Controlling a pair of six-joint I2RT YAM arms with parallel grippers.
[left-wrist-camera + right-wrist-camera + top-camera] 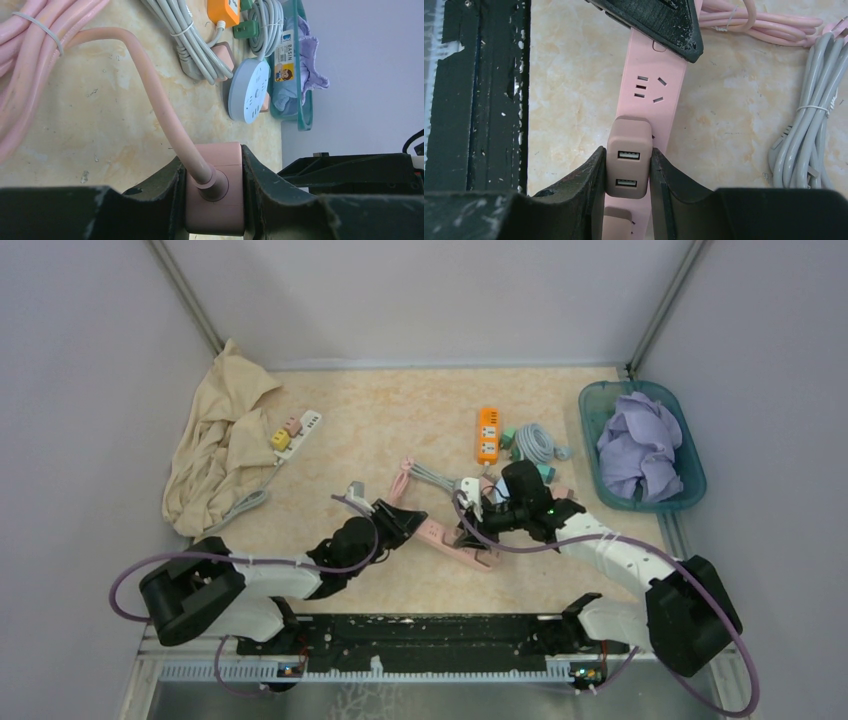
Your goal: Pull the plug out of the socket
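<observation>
A pink socket strip (452, 538) is held up above the middle of the table, between my two grippers. My left gripper (214, 195) is shut on the strip's cable end (215, 165), where the pink cable (160, 100) comes out. My right gripper (628, 172) is shut on the sides of a dusty-pink plug (628, 157) with two USB ports, which stands on the face of the strip (654, 85). Whether its pins are still in the socket is hidden. A second pink plug (616, 222) shows just below it on the strip. From above, the left gripper (405, 523) and the right gripper (478, 525) face each other.
A beige cloth (220, 440) and a white strip (297, 430) lie at the back left. An orange strip (487, 434), a coiled grey cable (535, 440) and a teal basin (690, 455) with purple cloth stand at the back right. A grey cable bundle (809, 130) lies beside the pink strip.
</observation>
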